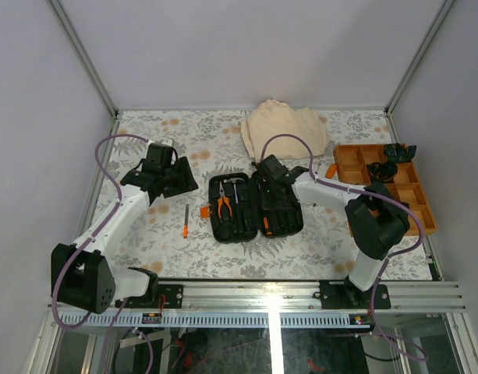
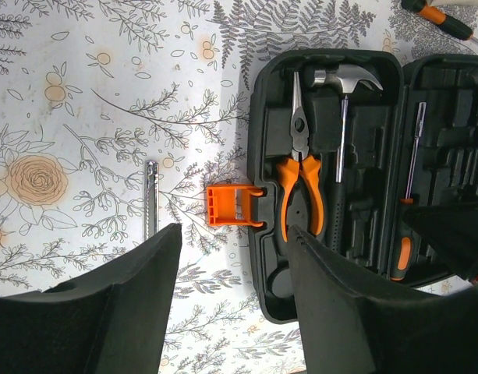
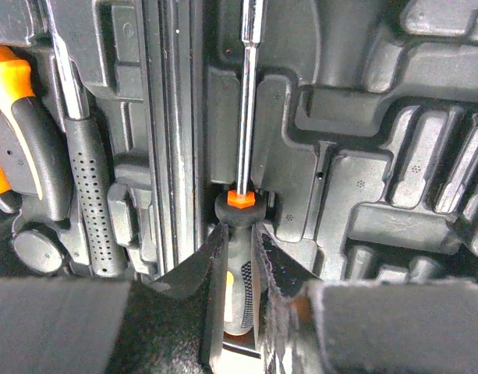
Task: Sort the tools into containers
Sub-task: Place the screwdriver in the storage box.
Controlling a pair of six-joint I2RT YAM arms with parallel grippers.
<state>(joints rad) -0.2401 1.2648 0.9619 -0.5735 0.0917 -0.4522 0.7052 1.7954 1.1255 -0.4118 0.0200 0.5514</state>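
The black tool case (image 1: 289,222) lies open mid-table. Its left half (image 2: 379,66) holds orange-handled pliers (image 2: 301,179) and a small hammer (image 2: 344,117). My right gripper (image 3: 239,234) is shut on the black-and-orange handle of a screwdriver (image 3: 245,117), whose shaft runs along a slot in the right half (image 3: 363,226). From above, that gripper (image 1: 268,213) sits over the right half. My left gripper (image 2: 235,230) hangs open and empty above the table, just left of the case by its orange latch (image 2: 232,204). A slim metal tool (image 2: 150,199) lies on the table to its left.
A beige cloth (image 1: 284,128) is bunched at the back. An orange compartment tray (image 1: 419,204) with dark items stands at the right. Another orange-and-black screwdriver (image 2: 441,19) lies on the table between the case and the tray. The tabletop has a floral pattern.
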